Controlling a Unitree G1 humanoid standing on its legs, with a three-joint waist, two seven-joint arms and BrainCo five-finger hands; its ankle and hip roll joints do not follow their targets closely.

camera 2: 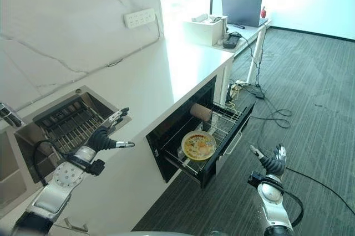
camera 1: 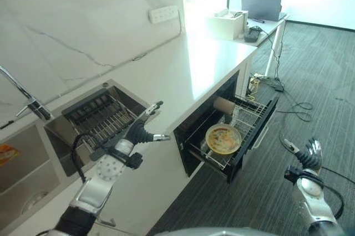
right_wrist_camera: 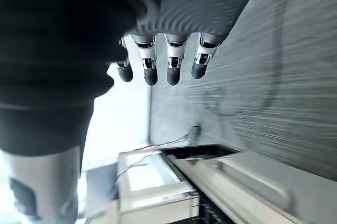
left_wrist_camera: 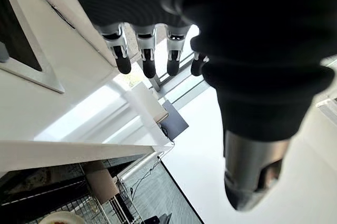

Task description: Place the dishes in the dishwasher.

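Note:
A yellow plate (camera 1: 223,138) with a printed pattern lies flat in the wire rack of the pulled-out dishwasher drawer (camera 1: 253,133) under the counter. A brown cup (camera 1: 223,104) lies on its side at the back of that rack. My left hand (camera 1: 142,133) hovers over the white counter (camera 1: 183,75) between the sink and the drawer, fingers straight and holding nothing. My right hand (camera 2: 270,164) hangs over the carpet to the right of the drawer, fingers spread and empty. The left wrist view catches the cup (left_wrist_camera: 101,183) and the plate's rim (left_wrist_camera: 62,217).
A recessed sink (camera 1: 105,113) with a wire rack sits left of my left hand, with a tap (camera 1: 25,98) beside it. A power strip (camera 1: 163,14) is on the wall. A white box (camera 1: 227,24) and a laptop (camera 1: 260,4) stand at the far end.

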